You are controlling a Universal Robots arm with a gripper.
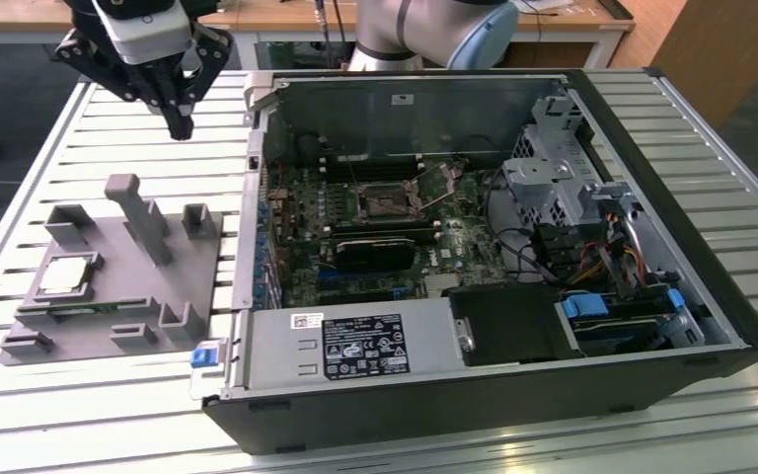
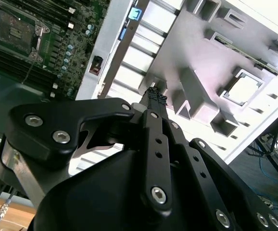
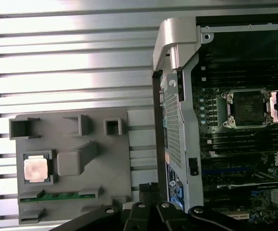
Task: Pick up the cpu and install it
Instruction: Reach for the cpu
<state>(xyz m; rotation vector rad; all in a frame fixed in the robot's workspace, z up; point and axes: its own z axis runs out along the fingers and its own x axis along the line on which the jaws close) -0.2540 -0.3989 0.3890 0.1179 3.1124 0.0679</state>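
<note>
Hanging above the slatted metal table point(image 1: 90, 148), the gripper point(image 1: 179, 126) has its dark fingers drawn to a narrow point. In the second wrist view the fingertips point(image 2: 153, 95) appear to meet with nothing gripped, though the steep angle leaves some doubt. Below the gripper and well apart from it, the cpu point(image 1: 66, 276) lies flat with its silver top up, seated in a square recess of the grey tray point(image 1: 142, 301). It sits on the side of the tray's tall upright peg point(image 1: 142, 217) farther from the fingertips. The open computer case point(image 1: 734, 326) stands on the exterior view's right of the gripper, just beside the tray. Inside it, the black socket frame point(image 1: 390, 204) sits on the green board, farther from the gripper than the cpu.
</note>
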